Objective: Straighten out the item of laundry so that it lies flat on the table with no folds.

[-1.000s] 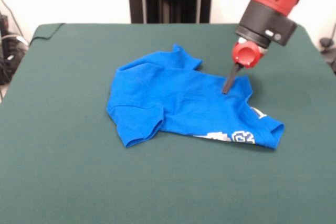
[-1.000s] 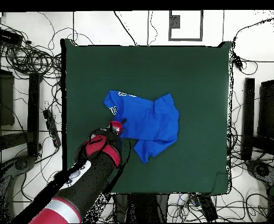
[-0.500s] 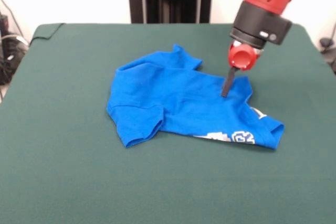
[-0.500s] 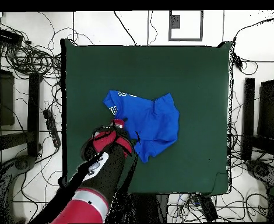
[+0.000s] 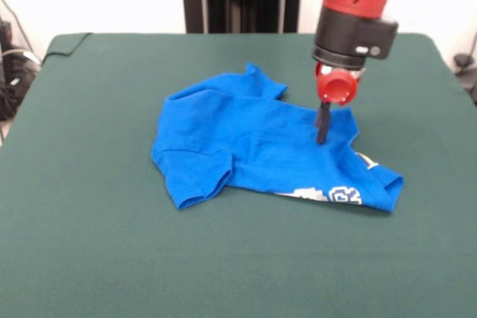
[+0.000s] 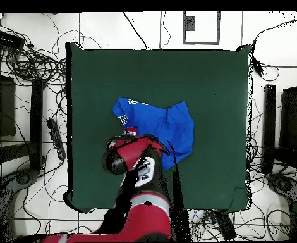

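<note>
Bright blue short-sleeved T-shirt [image 5: 253,143] lies crumpled near the middle of the large dark green felt-covered table [image 5: 112,258], folded over itself, not flat. One sleeve sticks out at the shirt's lower-left corner, its hem curled. White block lettering shows only along the shirt's lower-right border, partly tucked under a fold. Red and black arm comes down over the shirt's upper-right part; its dark gripper [image 5: 322,126] points down with the tip against the blue cloth close to that edge. Fingers look pressed together as one thin blade, clenched, with no cloth visibly caught between them. From overhead, the arm covers part of the shirt [image 6: 167,126]
</note>
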Robot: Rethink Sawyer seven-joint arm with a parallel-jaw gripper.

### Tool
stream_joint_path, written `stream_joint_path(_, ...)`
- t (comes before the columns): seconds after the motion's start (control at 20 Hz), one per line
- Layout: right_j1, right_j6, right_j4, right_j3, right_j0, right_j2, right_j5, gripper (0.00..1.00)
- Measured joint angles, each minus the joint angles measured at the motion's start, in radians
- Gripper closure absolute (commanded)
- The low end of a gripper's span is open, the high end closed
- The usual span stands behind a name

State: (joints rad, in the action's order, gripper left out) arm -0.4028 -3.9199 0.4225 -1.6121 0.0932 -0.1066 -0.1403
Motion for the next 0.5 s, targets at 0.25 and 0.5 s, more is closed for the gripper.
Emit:
stream_joint_path(0.25, -0.028, 0.076, 0.021, -0.04, -0.114, 0.107, 0.0, 0.0)
stream_joint_path(0.5, -0.034, 0.106, 0.021, -0.05, -0.145, 0.137, -0.004, 0.0)
